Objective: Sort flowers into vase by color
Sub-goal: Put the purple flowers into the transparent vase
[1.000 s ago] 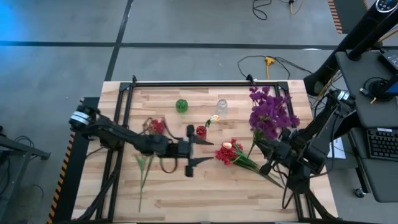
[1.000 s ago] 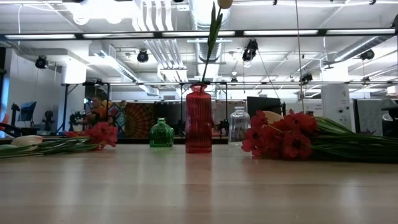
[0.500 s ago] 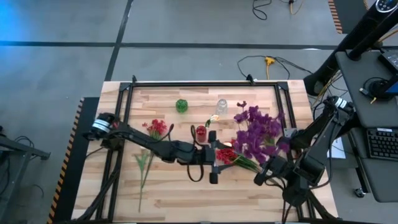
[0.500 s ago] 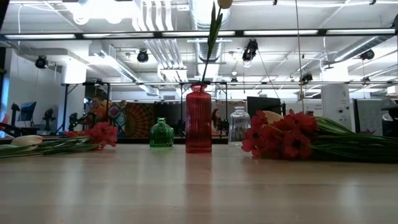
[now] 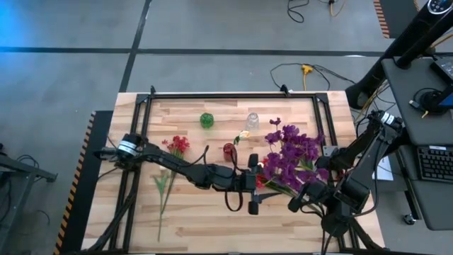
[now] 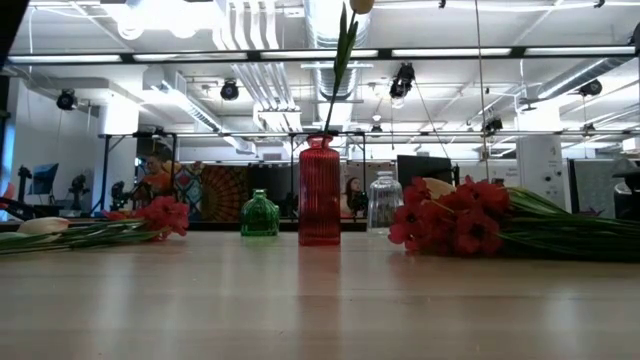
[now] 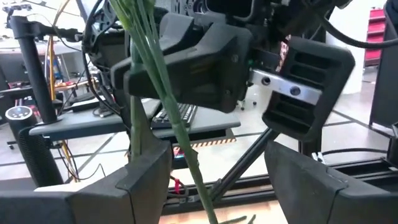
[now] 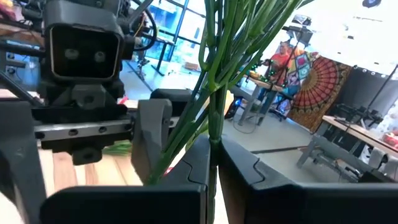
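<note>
Standing in the red vase point(image 6: 320, 192), one stem point(image 6: 340, 60); right hand point(image 8: 214, 163) clenches purple flowers point(image 5: 294, 152)

With the table point(image 5: 318, 113) read as a clock face from above, the centre vase point(image 5: 228, 150) is found just about at its middle, and one stem point(image 6: 340, 60) is stood upright in it. The rear left vase point(image 5: 206, 120) is set at 11 o'clock from it, the rear right vase point(image 5: 252, 122) at 1 o'clock. The side bunch point(image 5: 177, 145) is laid at 9 o'clock, its stems trailing toward 7. The lying bunch point(image 5: 263, 178) is spread at 4 o'clock, under the left hand point(image 5: 255, 190). The held sprigs point(image 5: 290, 152) are gripped in the right hand point(image 5: 301, 197), farther toward 4 o'clock, above that bunch.
</note>
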{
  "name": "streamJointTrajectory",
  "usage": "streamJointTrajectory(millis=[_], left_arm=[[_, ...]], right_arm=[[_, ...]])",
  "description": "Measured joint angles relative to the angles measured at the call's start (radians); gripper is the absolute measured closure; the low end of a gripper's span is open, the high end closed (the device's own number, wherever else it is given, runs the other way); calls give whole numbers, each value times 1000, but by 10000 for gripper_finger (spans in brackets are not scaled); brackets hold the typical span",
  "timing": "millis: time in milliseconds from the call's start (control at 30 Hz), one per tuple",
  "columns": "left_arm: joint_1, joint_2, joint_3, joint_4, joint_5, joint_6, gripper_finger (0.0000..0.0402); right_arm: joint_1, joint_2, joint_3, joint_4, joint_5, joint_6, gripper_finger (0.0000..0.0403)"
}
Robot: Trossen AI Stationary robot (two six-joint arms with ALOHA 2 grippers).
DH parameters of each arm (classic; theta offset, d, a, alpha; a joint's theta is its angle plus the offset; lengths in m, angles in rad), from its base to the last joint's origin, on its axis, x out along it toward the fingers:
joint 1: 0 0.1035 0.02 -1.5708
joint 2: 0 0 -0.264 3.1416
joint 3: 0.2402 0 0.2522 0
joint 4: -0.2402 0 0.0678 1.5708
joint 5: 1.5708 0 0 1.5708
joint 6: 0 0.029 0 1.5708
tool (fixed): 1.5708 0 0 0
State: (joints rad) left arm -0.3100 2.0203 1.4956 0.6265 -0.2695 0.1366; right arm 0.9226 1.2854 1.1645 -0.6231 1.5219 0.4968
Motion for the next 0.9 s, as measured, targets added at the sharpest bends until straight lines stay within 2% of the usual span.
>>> streamJointTrajectory(millis=[133, 233, 667, 900], left_arm=[[3, 2, 18, -9, 0, -3, 168], [4, 2, 18, -17, -4, -7, 192], [20, 2, 18, -37, -14, -48, 385], [20, 2, 17, -43, -18, -30, 395]], right_arm=[[0, 0, 0, 0, 0, 0, 390], [0, 0, 0, 0, 0, -1, 390], [0, 0, 0, 0, -1, -1, 390], [0, -1, 0, 0, -3, -1, 390]])
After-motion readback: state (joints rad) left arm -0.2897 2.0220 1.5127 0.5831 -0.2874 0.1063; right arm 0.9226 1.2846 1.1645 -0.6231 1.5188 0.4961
